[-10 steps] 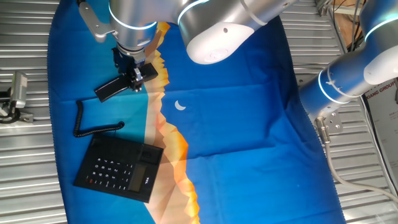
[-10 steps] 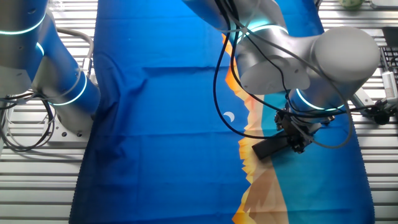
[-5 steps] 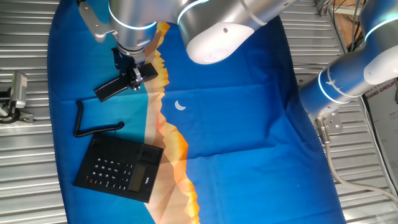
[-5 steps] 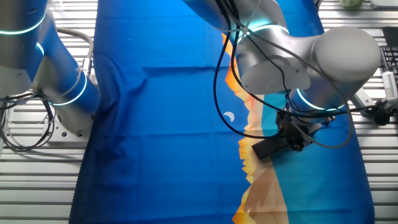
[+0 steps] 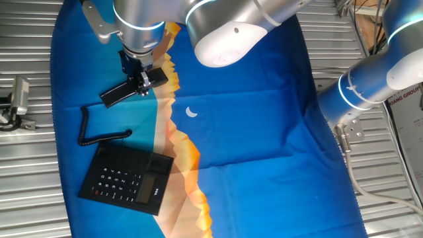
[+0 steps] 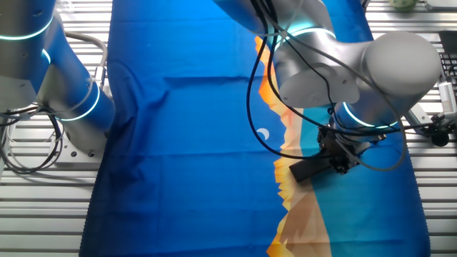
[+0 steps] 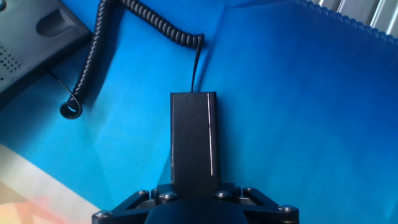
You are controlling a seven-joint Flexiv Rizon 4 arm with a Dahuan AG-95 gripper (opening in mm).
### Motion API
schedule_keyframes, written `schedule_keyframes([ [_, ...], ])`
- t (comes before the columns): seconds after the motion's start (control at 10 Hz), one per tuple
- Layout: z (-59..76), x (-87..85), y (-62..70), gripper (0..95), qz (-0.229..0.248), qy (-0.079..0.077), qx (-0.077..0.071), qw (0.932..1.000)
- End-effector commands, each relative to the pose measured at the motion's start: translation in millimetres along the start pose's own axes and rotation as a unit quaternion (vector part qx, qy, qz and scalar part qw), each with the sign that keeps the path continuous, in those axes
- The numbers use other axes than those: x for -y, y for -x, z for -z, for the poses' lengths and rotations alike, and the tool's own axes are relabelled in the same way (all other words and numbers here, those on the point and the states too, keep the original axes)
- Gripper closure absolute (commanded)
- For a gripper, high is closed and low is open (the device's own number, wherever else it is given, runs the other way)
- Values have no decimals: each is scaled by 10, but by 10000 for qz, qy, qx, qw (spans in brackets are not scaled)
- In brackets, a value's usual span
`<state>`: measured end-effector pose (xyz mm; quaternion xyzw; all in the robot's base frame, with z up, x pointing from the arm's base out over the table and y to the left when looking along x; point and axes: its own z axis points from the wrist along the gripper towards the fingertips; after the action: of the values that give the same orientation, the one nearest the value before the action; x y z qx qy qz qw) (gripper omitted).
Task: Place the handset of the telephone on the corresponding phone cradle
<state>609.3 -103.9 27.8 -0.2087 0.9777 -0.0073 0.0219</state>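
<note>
My gripper (image 5: 142,82) is shut near the middle of the black handset (image 5: 121,95), which sticks out on both sides, low over the blue cloth. In the other fixed view one end of the handset (image 6: 307,170) points left from the gripper (image 6: 340,160). The hand view looks along the handset (image 7: 194,134) from the gripper (image 7: 194,185) at the bottom edge. The coiled cord (image 5: 92,129) runs from the handset toward the telephone base (image 5: 122,182), which lies below and apart from it. The phone cradle (image 5: 132,155) along the base's upper side holds nothing. The cord (image 7: 102,43) and a corner of the base (image 7: 25,31) show at the hand view's upper left.
A blue cloth (image 5: 264,132) with an orange band covers the table. A second arm's base (image 5: 370,86) stands at the right. A small metal fixture (image 5: 16,99) sits on the slatted table at the left edge.
The arm's upper links have shifted very slightly to the left. The handset and gripper stay where they were.
</note>
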Motion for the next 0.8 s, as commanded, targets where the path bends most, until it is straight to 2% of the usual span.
schedule_keyframes([
  [0.1, 2, -1, -4, 950, -5, 7, -8, 10000],
  [0.5, 31, -7, -5, 950, -11, 10, -41, 10000],
  [0.8, 104, -25, -7, 950, -50, 24, -44, 10000],
])
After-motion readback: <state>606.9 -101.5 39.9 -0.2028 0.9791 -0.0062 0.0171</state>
